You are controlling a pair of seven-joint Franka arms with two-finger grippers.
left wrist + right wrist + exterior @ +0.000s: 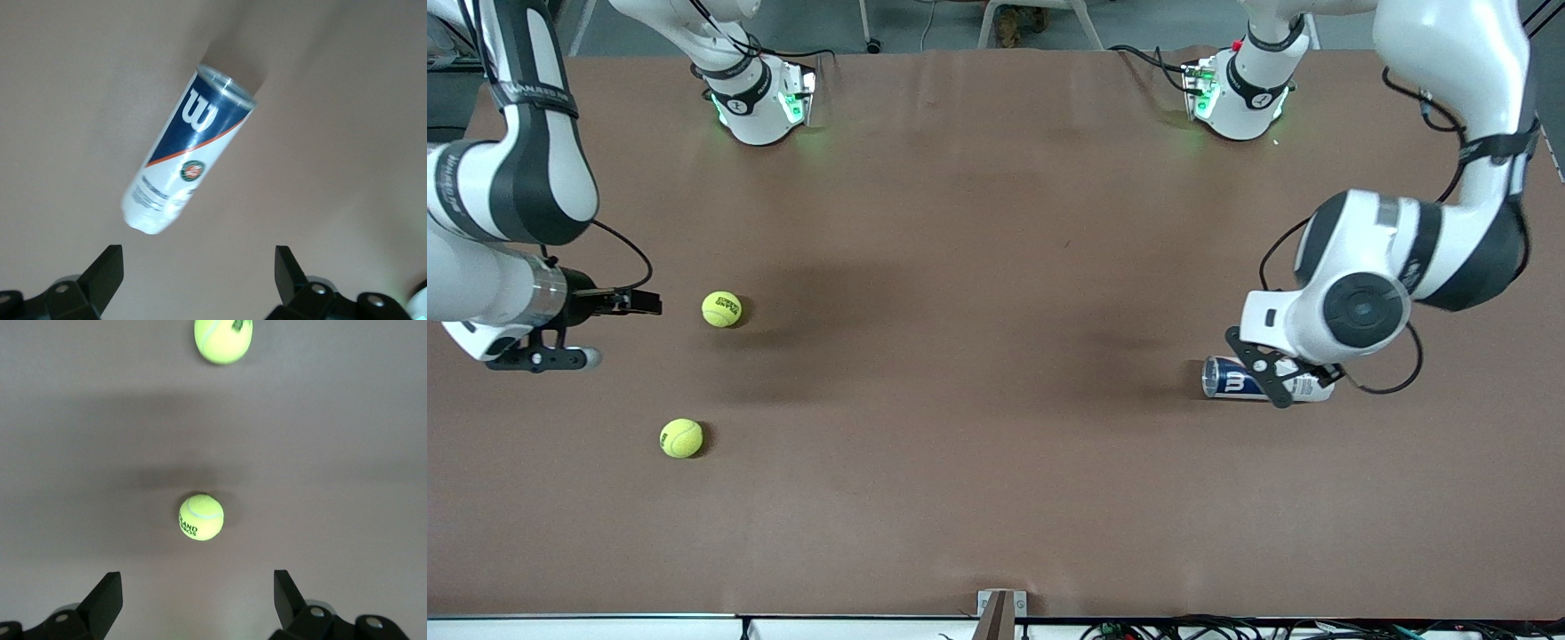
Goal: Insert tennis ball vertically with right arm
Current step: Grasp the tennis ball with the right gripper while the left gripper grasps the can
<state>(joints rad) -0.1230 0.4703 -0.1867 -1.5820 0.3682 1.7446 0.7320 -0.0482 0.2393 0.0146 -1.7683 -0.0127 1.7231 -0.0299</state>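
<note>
Brown tabletop (978, 267) under your right hand (198, 600), fingers spread and empty, hovering above one tennis ball (721, 308); a second ball (681, 437) lies at its 6 o'clock. Your left hand (199, 280), also spread, hovers over the lying can (1232, 378).

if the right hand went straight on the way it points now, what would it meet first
Probably the yellow-green felt tennis ball farther from the front camera: it lies centred ahead of the open right hand, both on the brown table. Depth is unclear; the hand may pass over it.
</note>
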